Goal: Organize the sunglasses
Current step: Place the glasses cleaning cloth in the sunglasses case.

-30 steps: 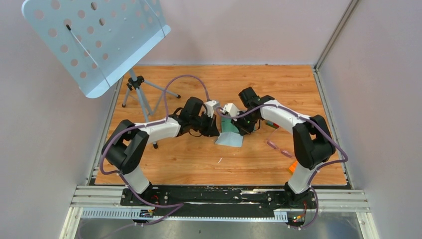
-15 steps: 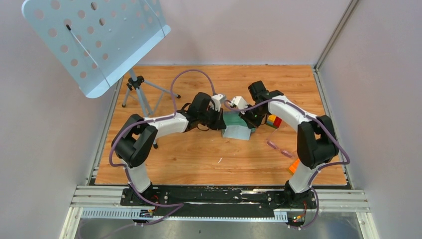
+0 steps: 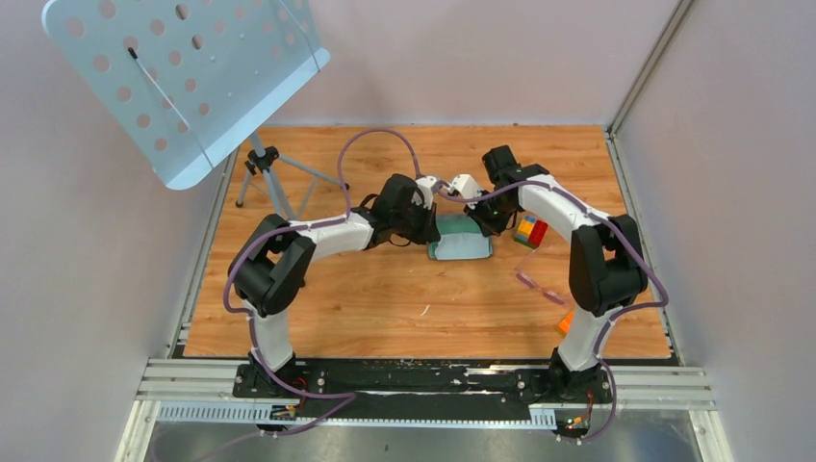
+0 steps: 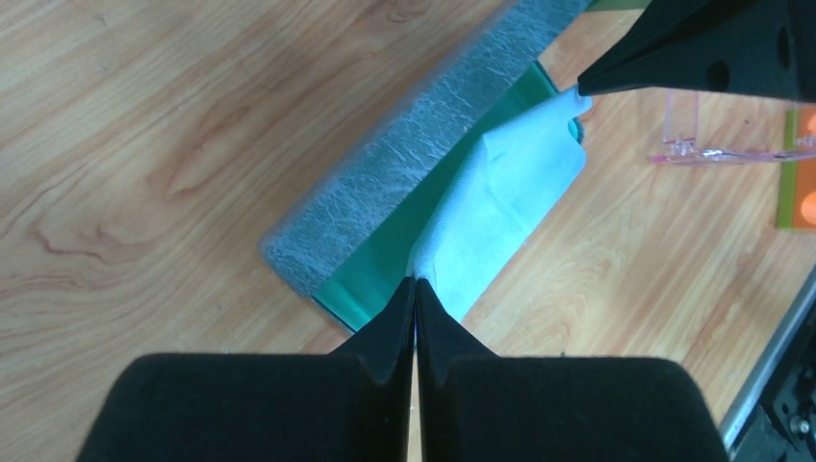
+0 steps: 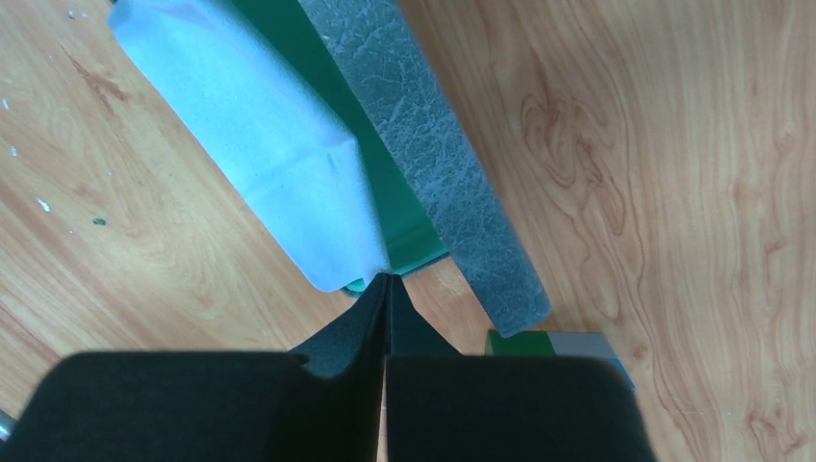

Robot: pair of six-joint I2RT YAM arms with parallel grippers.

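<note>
At the far left a perforated music stand (image 3: 183,77) leaned over the bench (image 3: 385,298), well apart from the work. The left arm (image 3: 327,236) reached in toward the middle. Its jaws were fully closed, pinching one corner of the pale cloth (image 4: 510,192). The cloth stretched across the teal inside of the open grey case (image 4: 423,144), which lay flat on the bench between the two arms. The right arm (image 3: 553,207) came in from the other side, its jaws likewise closed tight on the opposite corner.

Further right stood a coloured cube (image 3: 529,231), just beside the right arm. Nearer the bases lay the sunglasses (image 3: 539,287), on the bare wood, outside the case and touched by neither arm.

The step in hand looked to be settling the cloth into the case before the sunglasses were fetched. To do it well, both corners should come down together with light, even tension, so the cloth lies flat on the teal lining and does not bunch or hang over the edge. The jaws should then open at the same time and rise straight up, since a sideways pull could drag the cloth out or shift the light case.
</note>
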